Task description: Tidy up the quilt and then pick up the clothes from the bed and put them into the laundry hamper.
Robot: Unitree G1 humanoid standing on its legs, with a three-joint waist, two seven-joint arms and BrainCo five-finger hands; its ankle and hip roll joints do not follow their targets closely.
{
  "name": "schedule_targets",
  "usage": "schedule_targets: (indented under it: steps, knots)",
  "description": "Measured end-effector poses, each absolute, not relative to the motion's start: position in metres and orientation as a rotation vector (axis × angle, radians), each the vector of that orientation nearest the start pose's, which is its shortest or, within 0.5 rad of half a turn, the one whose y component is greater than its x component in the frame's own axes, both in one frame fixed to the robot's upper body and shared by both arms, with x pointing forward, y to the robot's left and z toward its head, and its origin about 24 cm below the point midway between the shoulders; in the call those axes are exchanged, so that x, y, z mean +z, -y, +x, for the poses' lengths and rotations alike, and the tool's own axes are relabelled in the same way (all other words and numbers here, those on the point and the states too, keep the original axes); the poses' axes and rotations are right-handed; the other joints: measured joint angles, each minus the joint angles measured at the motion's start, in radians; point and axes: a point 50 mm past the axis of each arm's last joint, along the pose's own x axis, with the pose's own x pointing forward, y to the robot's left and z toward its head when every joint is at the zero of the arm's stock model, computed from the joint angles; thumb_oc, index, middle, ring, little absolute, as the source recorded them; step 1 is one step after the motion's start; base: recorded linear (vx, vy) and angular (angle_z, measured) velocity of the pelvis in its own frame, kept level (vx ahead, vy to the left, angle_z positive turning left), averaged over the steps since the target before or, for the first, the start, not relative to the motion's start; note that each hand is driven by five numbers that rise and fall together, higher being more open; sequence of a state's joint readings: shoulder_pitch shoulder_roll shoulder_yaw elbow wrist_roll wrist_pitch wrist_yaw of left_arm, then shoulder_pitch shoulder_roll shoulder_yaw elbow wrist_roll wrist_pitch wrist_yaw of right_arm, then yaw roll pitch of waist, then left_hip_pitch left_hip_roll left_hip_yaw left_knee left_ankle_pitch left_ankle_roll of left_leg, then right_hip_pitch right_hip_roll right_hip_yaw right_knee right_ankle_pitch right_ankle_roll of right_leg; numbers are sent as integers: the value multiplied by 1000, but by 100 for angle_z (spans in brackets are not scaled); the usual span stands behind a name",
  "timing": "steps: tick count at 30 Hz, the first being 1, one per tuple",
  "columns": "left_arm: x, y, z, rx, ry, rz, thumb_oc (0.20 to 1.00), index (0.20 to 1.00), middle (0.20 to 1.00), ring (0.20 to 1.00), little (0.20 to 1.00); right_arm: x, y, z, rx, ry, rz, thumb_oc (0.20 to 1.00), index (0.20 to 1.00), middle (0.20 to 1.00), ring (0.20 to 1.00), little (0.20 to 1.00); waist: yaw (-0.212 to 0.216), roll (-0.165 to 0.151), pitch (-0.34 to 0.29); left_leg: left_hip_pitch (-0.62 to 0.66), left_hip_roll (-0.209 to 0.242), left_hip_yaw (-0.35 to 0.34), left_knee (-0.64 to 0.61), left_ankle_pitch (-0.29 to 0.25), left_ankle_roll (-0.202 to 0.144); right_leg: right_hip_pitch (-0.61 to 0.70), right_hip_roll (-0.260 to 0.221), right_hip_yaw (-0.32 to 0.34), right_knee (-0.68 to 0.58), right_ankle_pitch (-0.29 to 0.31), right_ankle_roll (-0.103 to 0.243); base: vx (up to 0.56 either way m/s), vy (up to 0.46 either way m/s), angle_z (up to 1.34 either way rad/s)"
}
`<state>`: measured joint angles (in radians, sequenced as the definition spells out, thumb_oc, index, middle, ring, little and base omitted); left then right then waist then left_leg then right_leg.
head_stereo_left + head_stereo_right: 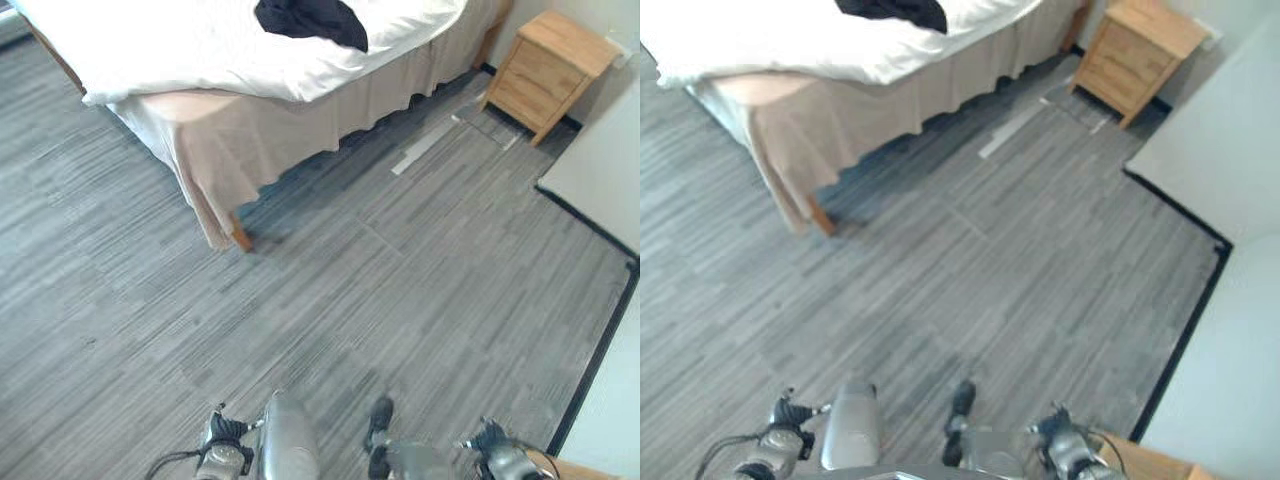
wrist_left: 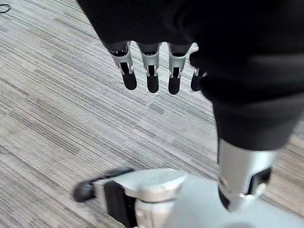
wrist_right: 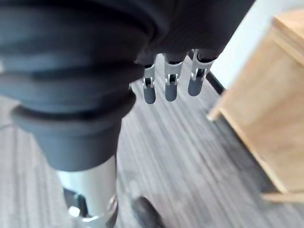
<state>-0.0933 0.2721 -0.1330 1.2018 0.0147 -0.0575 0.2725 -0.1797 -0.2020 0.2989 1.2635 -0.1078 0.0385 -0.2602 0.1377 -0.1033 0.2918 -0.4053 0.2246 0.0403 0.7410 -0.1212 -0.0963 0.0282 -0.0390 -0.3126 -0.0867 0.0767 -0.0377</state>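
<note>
Start at the left robot hand [image 2: 152,71]: its fingers [image 2: 153,78] hang straight and apart, the thumb [image 2: 240,185] stands off to one side, and nothing is held. Grey striped floor [image 2: 57,118] lies beneath it.

Far ahead of this robot hand you see the bed [image 1: 300,110]. A white quilt [image 1: 200,45] covers the top, and its near edge hangs slightly over a beige bed skirt [image 1: 260,130] that drops toward the floor. One wooden bed leg [image 1: 240,238] shows below the skirt at the near corner. The dark clothes [image 1: 310,20] lie in a crumpled heap on the quilt, well apart from both robot hands.

Move to the right robot hand [image 3: 171,80]. Its fingers [image 3: 167,88] are likewise straight and relaxed, holding nothing, above the same floor. Just beside this robot hand stands a light wooden cabinet [image 3: 270,114] against a pale wall [image 3: 247,38].

Further ahead and to the right, note a wooden nightstand [image 1: 550,70] near the head of the bed, against the wall.
</note>
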Motion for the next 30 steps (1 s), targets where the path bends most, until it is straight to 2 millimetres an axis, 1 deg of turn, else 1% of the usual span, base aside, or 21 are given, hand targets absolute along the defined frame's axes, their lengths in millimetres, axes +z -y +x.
schedule_targets:
  steps: [1,2,4,6,7,8,10,11,12,14,15,16,17,19,22,23,24,25,26,29,30]
  knots:
    - [-139,-252,140,258,-1000,486,1000,1000,1000,1000,1000,-144,214,159,-35,-1032,-645,1000,1000,1000,1000,1000,9,-2,2,-23,-9,45,-71,2,5,25,4,-6,-2,-42,11,385,125,12]
    - [-138,-250,143,253,-991,489,1000,1000,1000,1000,1000,-142,213,166,-29,-1005,-663,1000,1000,1000,1000,1000,16,0,2,-40,-34,145,-283,39,26,78,8,-44,-2,-80,29,574,152,36]
    - [-138,-250,144,253,-991,490,1000,1000,1000,1000,1000,-147,207,156,-7,-1031,-664,1000,1000,1000,1000,1000,19,-3,1,-30,-68,262,-489,104,48,134,10,-87,5,-122,58,466,84,49]
    - [-141,-253,136,265,-1028,494,1000,1000,1000,1000,1000,-153,199,144,3,-1065,-640,1000,1000,1000,1000,1000,49,-20,-13,-22,-92,411,-569,129,62,213,13,-119,5,-196,104,607,163,38]
    - [-145,-254,124,269,-1072,493,1000,1000,1000,1000,1000,-157,199,132,8,-1097,-636,1000,1000,1000,1000,1000,44,-7,-29,5,-98,437,-584,119,67,247,31,-128,8,-212,116,782,266,54]
    - [-146,-275,104,364,-1151,468,1000,1000,1000,1000,1000,-161,178,124,76,-1097,-621,1000,1000,1000,1000,1000,59,-79,-34,58,-124,428,-533,151,171,248,-25,-149,213,-261,167,554,189,36]
    - [-147,-285,85,388,-1221,484,1000,1000,1000,1000,1000,-164,168,116,113,-1104,-621,1000,1000,1000,1000,1000,56,-93,-45,158,-128,399,-585,171,196,155,-109,-159,562,-233,248,637,203,41]
    - [-143,-294,88,386,-1213,519,1000,1000,1000,1000,1000,-166,168,108,126,-1116,-626,1000,1000,1000,1000,1000,43,-99,-52,231,-166,334,-630,145,206,49,-132,-105,788,-236,290,530,129,109]
    - [-139,-297,98,380,-1188,539,1000,1000,1000,1000,1000,-164,171,113,94,-1101,-613,1000,1000,1000,1000,1000,21,-95,-51,247,-183,275,-650,119,185,-56,-135,-64,928,-238,287,535,5,146]
    - [-134,-296,117,366,-1125,549,1000,1000,1000,1000,1000,-162,179,120,80,-1083,-632,1000,1000,1000,1000,1000,-14,-86,-47,278,-215,247,-691,138,209,-179,-164,-60,929,-250,266,421,-118,136]
    - [-131,-295,127,346,-1085,565,1000,1000,1000,1000,1000,-156,185,134,74,-1043,-655,1000,1000,1000,1000,1000,-25,-62,-39,347,-254,171,-743,134,204,-235,-202,-87,697,-268,217,475,-202,124]
    - [-130,-293,132,333,-1071,568,1000,1000,1000,1000,1000,-155,188,138,69,-1033,-662,1000,1000,1000,1000,1000,-27,-42,-38,376,-266,133,-763,130,198,-243,-194,-92,539,-268,195,539,-323,202]
    - [-128,-285,146,314,-1026,559,1000,1000,1000,1000,1000,-153,195,140,62,-1031,-674,1000,1000,1000,1000,1000,-58,6,-38,410,-277,72,-782,125,190,-246,-183,-27,252,-213,191,394,-233,201]
    - [-120,-281,169,271,-967,595,1000,1000,1000,1000,1000,-151,203,143,42,-1023,-658,1000,1000,1000,1000,1000,-79,28,-43,431,-295,-44,-774,105,177,-285,-175,161,122,-129,190,352,-281,241]
    - [-116,-298,159,332,-954,573,1000,1000,1000,1000,1000,-149,199,151,36,-1013,-617,1000,1000,1000,1000,1000,-64,3,-47,523,-292,-27,-785,31,155,-332,-154,77,195,58,149,331,-223,145]
    - [-119,-312,132,369,-1005,569,1000,1000,1000,1000,1000,-151,193,147,45,-1025,-600,1000,1000,1000,1000,1000,-76,-38,-73,578,-297,-25,-781,-3,108,-324,-126,64,199,157,72,112,-115,60]
    - [-125,-307,121,370,-1036,541,1000,1000,1000,1000,1000,-150,198,148,32,-1024,-606,1000,1000,1000,1000,1000,-68,-26,-82,589,-286,-13,-757,-21,94,-309,-108,45,219,132,46,81,-112,47]
    - [-132,-299,110,364,-1066,509,1000,1000,1000,1000,1000,-148,201,154,18,-1008,-607,1000,1000,1000,1000,1000,-58,-31,-80,489,-260,24,-618,-37,76,-292,-109,50,174,167,3,81,-111,30]
    - [-132,-296,112,347,-1053,501,1000,1000,1000,1000,1000,-149,204,149,14,-1023,-607,1000,1000,1000,1000,1000,-69,-45,-79,451,-256,38,-605,-53,67,-269,-116,42,124,167,5,95,-70,75]
    - [-125,-293,126,325,-965,496,1000,1000,1000,1000,1000,-151,223,136,-58,-1088,-593,1000,1000,1000,1000,1000,-77,-22,-65,420,-172,36,-818,-24,68,-195,-55,47,9,170,8,72,-40,30]
    - [-116,-295,137,331,-899,501,1000,1000,1000,1000,1000,-147,230,140,-83,-1070,-598,1000,1000,1000,1000,1000,-73,-6,-50,409,-140,38,-833,34,67,-184,-22,62,7,170,8,55,-41,-55]
